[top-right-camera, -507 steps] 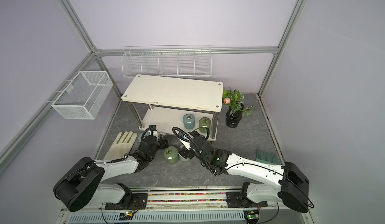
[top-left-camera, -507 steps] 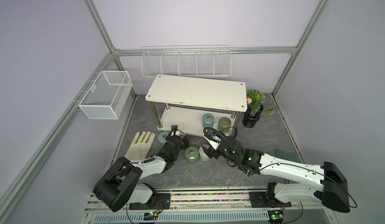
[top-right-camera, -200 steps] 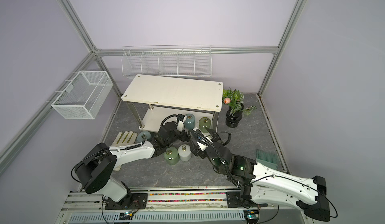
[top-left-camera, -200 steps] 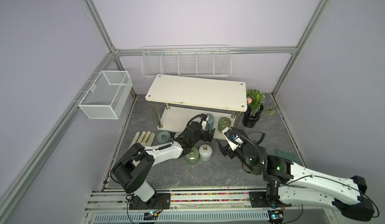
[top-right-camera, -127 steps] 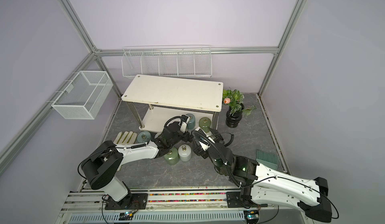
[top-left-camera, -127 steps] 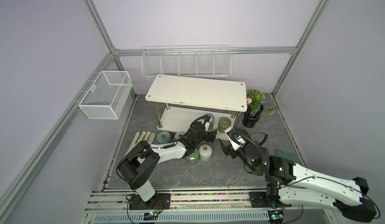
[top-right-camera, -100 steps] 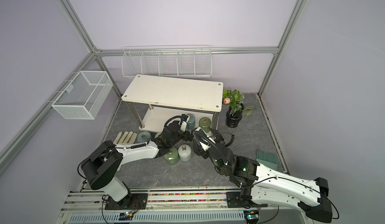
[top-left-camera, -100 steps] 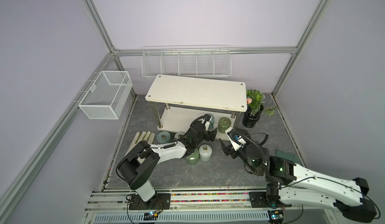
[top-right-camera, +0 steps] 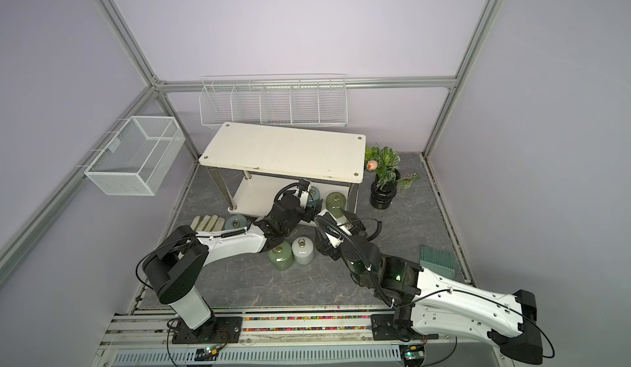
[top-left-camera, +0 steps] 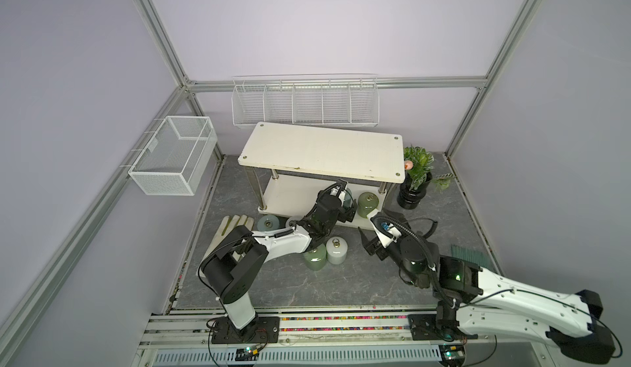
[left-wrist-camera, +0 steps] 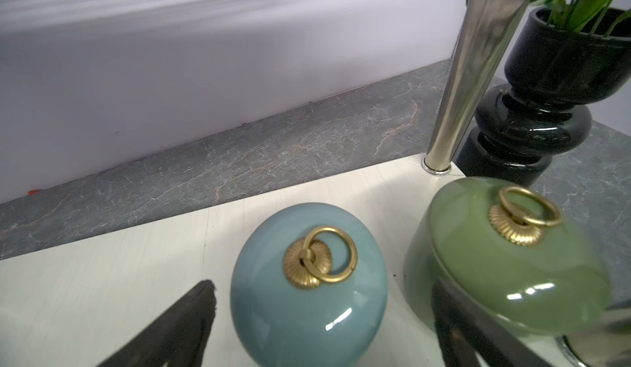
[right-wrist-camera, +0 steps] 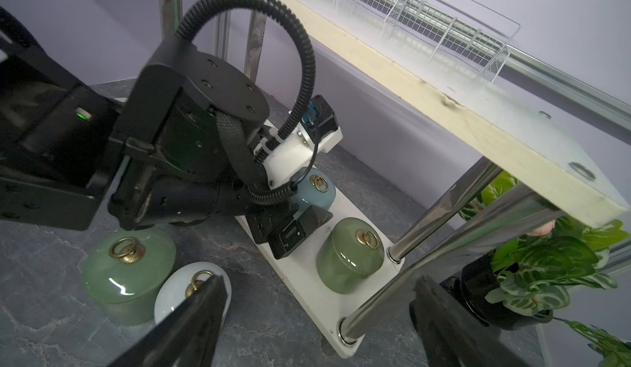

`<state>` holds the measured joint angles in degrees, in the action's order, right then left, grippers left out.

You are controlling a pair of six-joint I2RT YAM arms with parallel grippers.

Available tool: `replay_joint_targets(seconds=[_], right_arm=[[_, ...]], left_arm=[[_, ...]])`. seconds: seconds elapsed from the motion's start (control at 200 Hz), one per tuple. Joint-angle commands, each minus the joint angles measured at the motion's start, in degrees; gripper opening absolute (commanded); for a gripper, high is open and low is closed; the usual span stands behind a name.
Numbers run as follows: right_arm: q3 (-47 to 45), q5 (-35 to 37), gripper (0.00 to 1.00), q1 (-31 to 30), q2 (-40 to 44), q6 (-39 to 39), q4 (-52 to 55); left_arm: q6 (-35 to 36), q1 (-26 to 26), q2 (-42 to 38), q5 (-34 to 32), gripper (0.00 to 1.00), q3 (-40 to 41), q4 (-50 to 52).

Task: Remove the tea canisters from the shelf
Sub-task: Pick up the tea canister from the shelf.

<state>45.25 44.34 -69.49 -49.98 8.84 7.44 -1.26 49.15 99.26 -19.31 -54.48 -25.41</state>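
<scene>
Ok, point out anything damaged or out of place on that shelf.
The shelf has a dark, chipped-looking scuff on the front edge of its top board. The blue-grey canister and green canister on the lower board stand upright; nothing spilled.

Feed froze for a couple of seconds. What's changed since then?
Left gripper swung from the floor to the shelf, lower tier, and is open around the blue canister there. Right gripper left the white canister on the floor and pulled back, open. Nothing else moved.
</scene>
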Motion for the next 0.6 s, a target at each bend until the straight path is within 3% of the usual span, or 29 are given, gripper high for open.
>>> replay_joint_targets(seconds=[0.0,0.595], right_arm=[[-0.8,0.3,0.89,-0.4,-0.5,0.9,-2.6],[-0.8,0.0,0.89,-0.1,-3.7,3.2,-4.5]], left_arm=[[0.3,-0.1,1.6,-0.6,1.00,-1.4,-0.9],[-5.0,-3.4,7.1,0.0,1.00,-3.7,-5.4]])
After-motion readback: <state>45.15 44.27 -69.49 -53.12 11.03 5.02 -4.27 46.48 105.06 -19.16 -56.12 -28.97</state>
